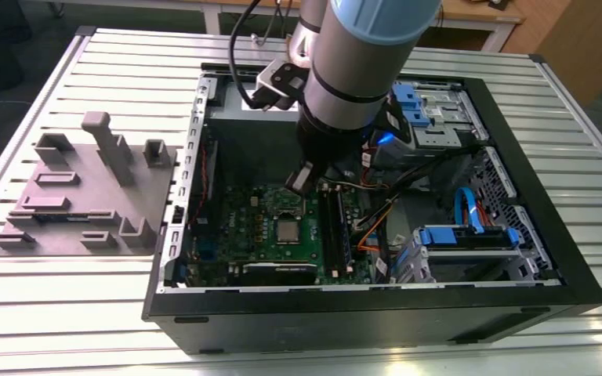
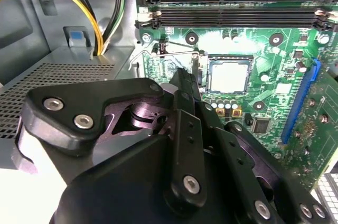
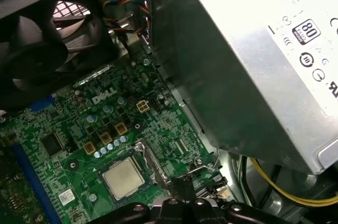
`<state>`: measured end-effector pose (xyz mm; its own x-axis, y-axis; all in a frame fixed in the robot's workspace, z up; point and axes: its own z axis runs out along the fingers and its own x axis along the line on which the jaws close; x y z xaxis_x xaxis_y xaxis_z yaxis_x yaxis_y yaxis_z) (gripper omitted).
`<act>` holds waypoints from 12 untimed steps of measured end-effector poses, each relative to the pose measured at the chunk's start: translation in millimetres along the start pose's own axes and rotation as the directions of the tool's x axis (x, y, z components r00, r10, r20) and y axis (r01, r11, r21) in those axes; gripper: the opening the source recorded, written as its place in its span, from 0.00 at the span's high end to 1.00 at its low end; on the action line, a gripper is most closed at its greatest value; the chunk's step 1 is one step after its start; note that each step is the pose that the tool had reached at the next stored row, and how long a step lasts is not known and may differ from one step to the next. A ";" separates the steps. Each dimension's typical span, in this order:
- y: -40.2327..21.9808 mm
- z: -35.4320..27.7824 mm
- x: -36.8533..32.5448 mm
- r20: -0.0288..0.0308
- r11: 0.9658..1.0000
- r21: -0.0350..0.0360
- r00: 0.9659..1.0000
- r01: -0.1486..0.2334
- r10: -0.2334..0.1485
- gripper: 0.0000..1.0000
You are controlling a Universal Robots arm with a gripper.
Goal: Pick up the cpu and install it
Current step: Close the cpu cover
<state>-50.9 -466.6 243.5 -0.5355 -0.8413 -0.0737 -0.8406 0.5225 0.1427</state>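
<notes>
Silver-topped and square, the small flat cpu (image 2: 229,75) lies seated in its socket on the green motherboard (image 1: 248,227), and it shows in the exterior view (image 1: 286,229) and the first wrist view (image 3: 123,176) as well. One black metal gripper (image 1: 302,177) hangs above the board just beside the socket, apart from the chip; in the second wrist view its narrow tip (image 2: 183,84) sits near the socket's edge, close to a thin wire lever (image 2: 174,52). The fingers look pressed together with nothing between them, though the gripper's own body hides much of the tip, so this is hard to confirm. One cpu can be counted. Two long black memory slots (image 2: 237,10) run side by side past the socket. One large grey metal power supply box (image 3: 253,60) stands next to the board, with one black fan (image 3: 37,39) at the case wall. Everything sits inside one open black computer case (image 1: 385,313) on a slatted metal table (image 1: 60,305).
</notes>
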 end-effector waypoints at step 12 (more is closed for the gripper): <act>-2.0 -0.2 3.9 -0.002 1.000 0.000 1.000 0.005 -0.005 0.89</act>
<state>-51.3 -471.0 243.2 -0.5314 -0.8440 -0.0729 -0.8431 0.5186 0.1422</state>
